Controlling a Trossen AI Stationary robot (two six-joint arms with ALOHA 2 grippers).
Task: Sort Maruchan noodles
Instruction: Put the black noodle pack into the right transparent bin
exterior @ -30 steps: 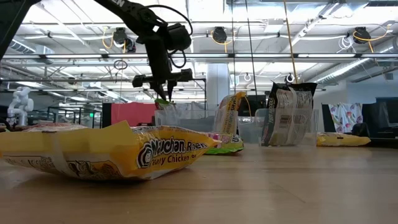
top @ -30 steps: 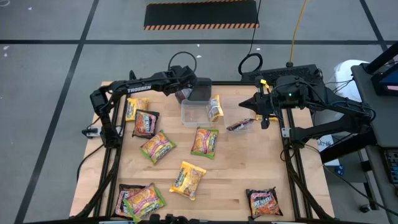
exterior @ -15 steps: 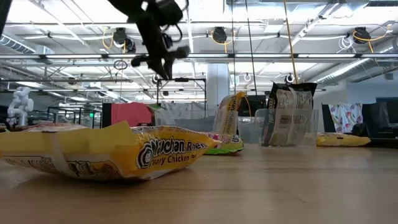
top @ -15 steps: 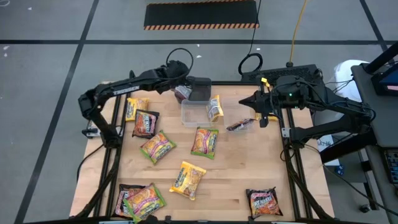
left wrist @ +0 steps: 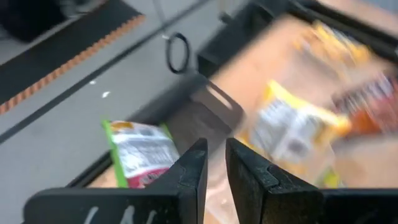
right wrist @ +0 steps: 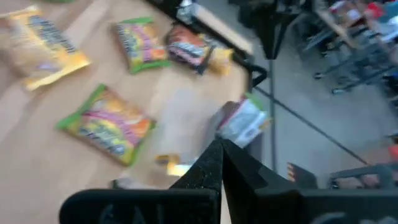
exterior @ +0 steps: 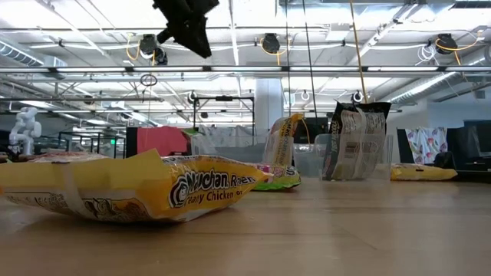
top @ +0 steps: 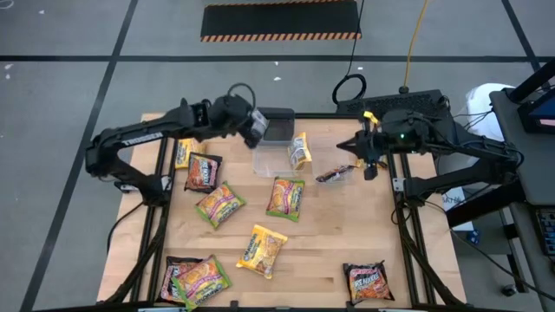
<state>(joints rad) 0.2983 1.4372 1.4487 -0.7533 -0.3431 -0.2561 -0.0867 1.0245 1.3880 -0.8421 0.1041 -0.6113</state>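
High view, left pincer: the left pincer [top: 254, 128] hangs in the upper middle of the frame, at the left side of the dark grey box [top: 277, 126]; its fingers stand slightly apart with nothing between them.
High view, right pincer: the right pincer [top: 357, 154] waits at the upper right of the worktop [top: 321, 251], clenched and empty.
High view, noodles: the Maruchan noodles [top: 263, 250] lie scattered flat over the worktop, from a yellow one at centre bottom to a dark one [top: 368, 282] at lower right; one packet [top: 300, 151] stands on edge in a clear tub [top: 270, 159] at upper middle.
High view, lie: the packets are near square, so there is little long axis; the yellow one sits turned cornerwise, its length running from lower left to upper right.
Low view: a yellow packet [exterior: 130, 188] fills the lower left, lying flat with its printed face towards the camera; a dark packet [exterior: 354, 142] stands upright in the centre right.
Left wrist view: the two dark fingers [left wrist: 193, 171] show a narrow gap at bottom centre; a green-edged packet [left wrist: 142, 152] lies just beyond them, middle left, beside the box.
Right wrist view: fingers pressed together at bottom centre; a green-edged packet [right wrist: 109, 124] lies flat at middle left.
Handling: likely light, crinkly and slippery, with a brittle block inside; a gentle pinch on a sealed edge looks safest.
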